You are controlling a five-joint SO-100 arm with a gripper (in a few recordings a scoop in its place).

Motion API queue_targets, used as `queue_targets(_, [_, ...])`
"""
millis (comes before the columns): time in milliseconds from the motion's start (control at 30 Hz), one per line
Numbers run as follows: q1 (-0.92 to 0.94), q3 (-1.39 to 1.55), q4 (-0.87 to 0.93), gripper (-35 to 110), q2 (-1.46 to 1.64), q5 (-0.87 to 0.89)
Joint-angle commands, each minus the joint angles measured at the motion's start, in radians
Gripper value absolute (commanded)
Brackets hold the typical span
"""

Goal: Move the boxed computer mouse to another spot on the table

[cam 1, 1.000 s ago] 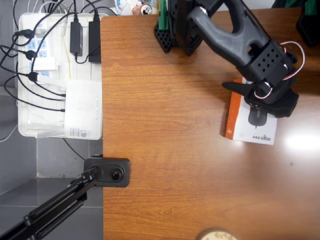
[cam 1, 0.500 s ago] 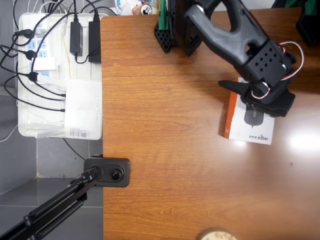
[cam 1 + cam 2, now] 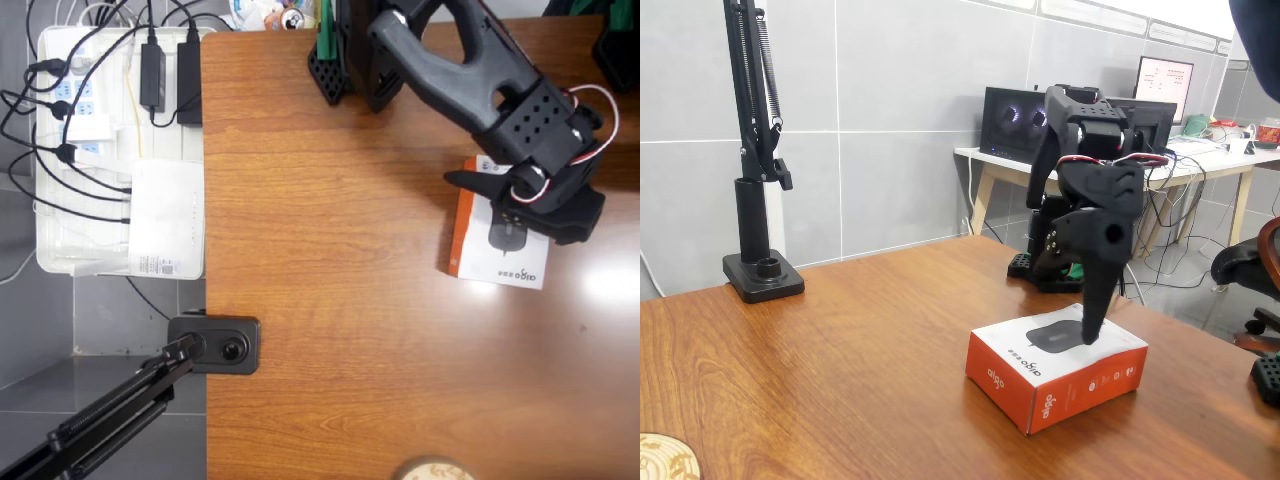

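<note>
hand (image 3: 1092, 335) | fingers apart (tip on top face) | boxed computer mouse (image 3: 1055, 375) flat on table (image 3: 840, 370)

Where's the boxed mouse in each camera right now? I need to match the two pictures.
Overhead view: boxed computer mouse at right, flat on the table.
Fixed view: boxed computer mouse at lower centre-right.
Shared landmark: the black arm's gripper directly above it.

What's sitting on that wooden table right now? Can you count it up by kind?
Robot arm with gripper: 1
Boxed computer mouse: 1
Black lamp-style stand clamped at the table edge: 1
Round light-coloured disc at the near edge: 1
Total: 4
</note>
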Motion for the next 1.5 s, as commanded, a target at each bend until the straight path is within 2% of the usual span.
queue_targets(0, [-0.003,-0.034,-0.026,103,-0.008,-0.015])
queue_targets(433, [-0.058,0.049,-0.161,103,-0.137,-0.077])
queue_targets(567, [-0.032,0.069,-0.158,91,-0.267,-0.081])
queue_targets(733, [0.034,0.069,-0.201,63,-0.362,-0.023])
queue_targets(767, [0.046,0.063,-0.189,47,-0.365,-0.006])
queue_targets(833, [0.078,0.020,-0.075,0,-0.347,0.054])
queue_targets(900, [0.112,-0.054,-0.020,0,-0.314,0.110])
queue_targets(1033, [0.215,-0.360,0.259,0,-0.293,0.255])
queue_targets(1200, [0.431,-0.710,0.362,0,-0.308,0.399])
queue_targets(1300, [0.580,-0.675,0.385,0,-0.236,0.407])
queue_targets(1467, [0.831,-0.365,0.370,0,0.072,0.437])
